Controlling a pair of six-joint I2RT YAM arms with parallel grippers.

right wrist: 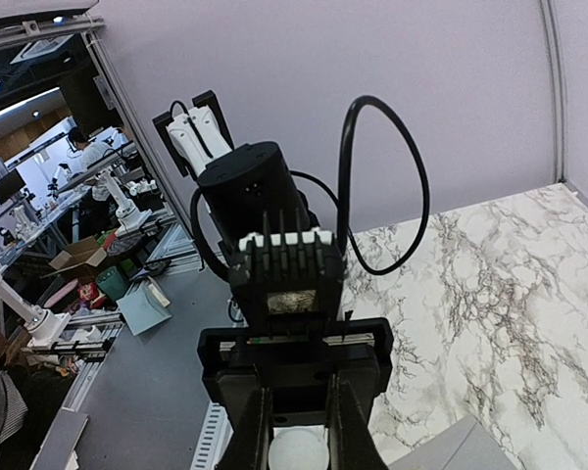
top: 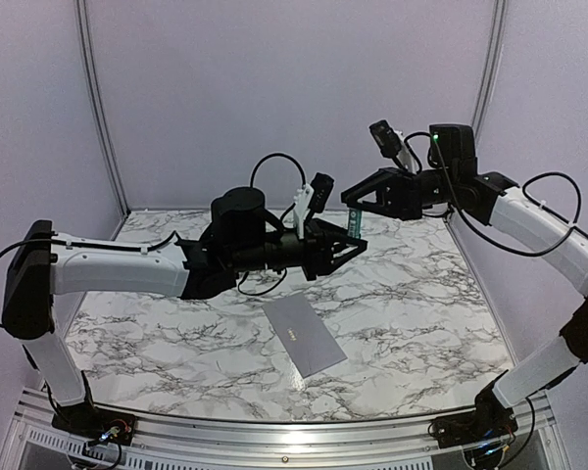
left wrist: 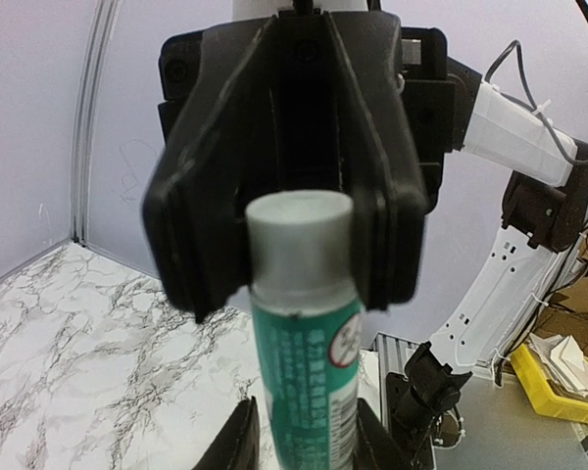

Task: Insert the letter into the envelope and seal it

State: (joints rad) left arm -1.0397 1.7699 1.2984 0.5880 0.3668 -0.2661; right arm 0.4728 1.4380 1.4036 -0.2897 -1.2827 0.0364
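green-white tube (left wrist: pixel 309 372), label unreadable, between left gripper's closing fingers; right gripper (right wrist: pixel 300 441) clamped on its cap (left wrist: pixel 301 235).

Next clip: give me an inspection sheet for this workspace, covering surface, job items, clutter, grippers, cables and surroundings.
Surface: marble-patterned table, no damage seen.
Job's things: grey envelope lies flat near the front middle; flap state unclear; letter not seen.
Clutter: nothing seen.
Grippers: left gripper is closing around the green tube's body in midair; right gripper is closed on its white cap.
Cables: black cable loops above the left wrist.
Surroundings: pale walls; yellow bin outside.
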